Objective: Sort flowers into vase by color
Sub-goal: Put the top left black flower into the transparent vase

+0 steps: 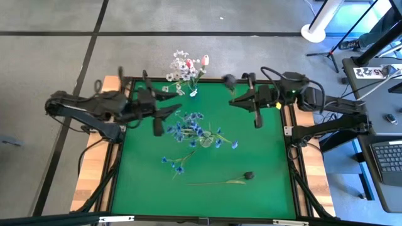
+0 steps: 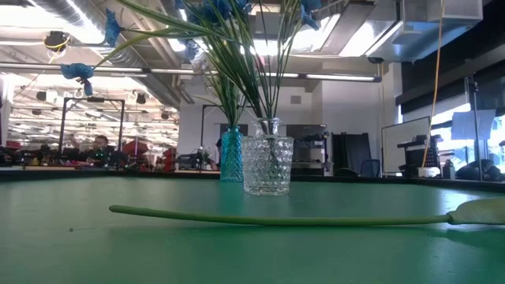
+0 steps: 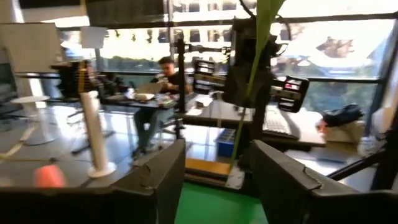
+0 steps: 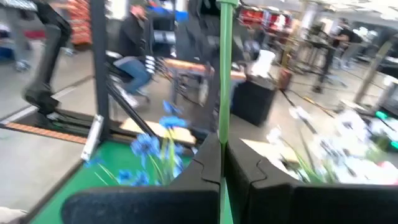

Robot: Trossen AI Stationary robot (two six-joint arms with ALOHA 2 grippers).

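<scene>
A clear glass vase stands mid-table with blue blossoms. At the far edge, a teal vase holds white blossoms and a pink bud. One blue spray leans out of the clear vase. A dark-bud flower lies on the mat, and its stem shows in the low view. My right gripper is shut on a green stem. My left gripper hovers open left of the clear vase. My right gripper pinches a thin green stem between its two shut fingers, which come level from the table's right and lie across it. The stem rises out of the fingers, lifted clear of the mat. Its dark, blurred head shows toward the far edge.
The green mat has a raised dark frame around it. Wooden table edges show on both sides. A white stand and a desk with a keyboard lie beyond the table. People sit in the room behind.
</scene>
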